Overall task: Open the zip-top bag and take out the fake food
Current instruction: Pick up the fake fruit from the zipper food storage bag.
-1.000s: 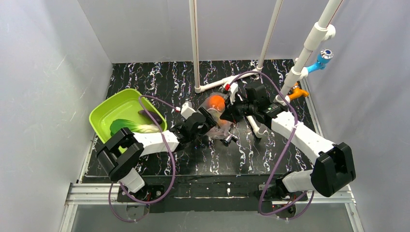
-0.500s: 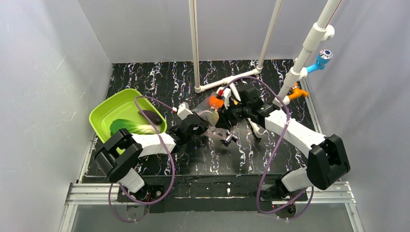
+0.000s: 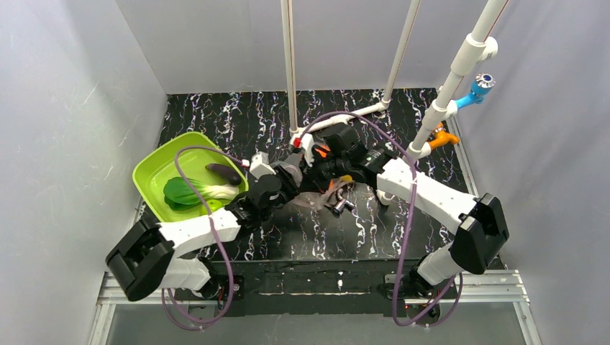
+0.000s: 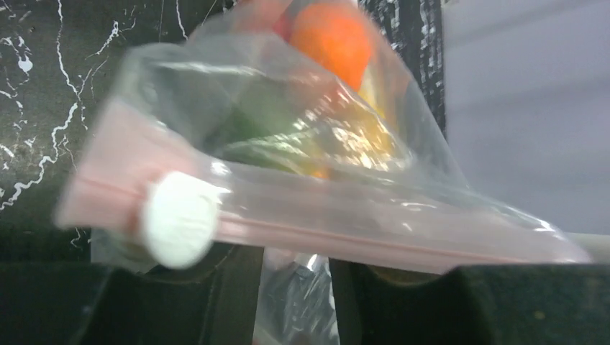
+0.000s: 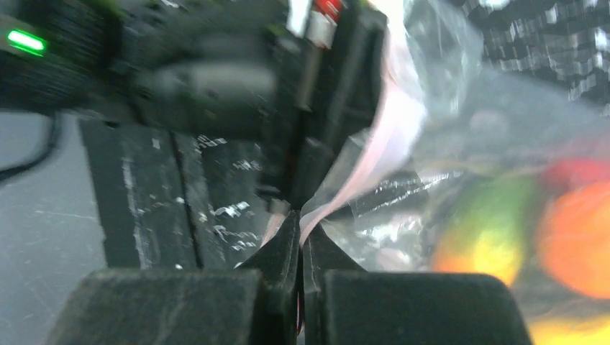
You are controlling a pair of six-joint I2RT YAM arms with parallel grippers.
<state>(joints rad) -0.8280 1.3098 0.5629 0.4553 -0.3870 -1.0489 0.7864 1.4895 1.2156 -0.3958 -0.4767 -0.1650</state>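
Clear zip-top bag [image 5: 431, 122], in right end effector [image 5: 299, 241]

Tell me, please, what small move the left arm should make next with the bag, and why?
Probably close the left gripper on the plastic between its fingers. Its jaws stand apart around film of the zip-top bag, the right gripper is shut on the bag by the pink strip, and the fake food sits inside. A second grip would let the arms pull the mouth open.
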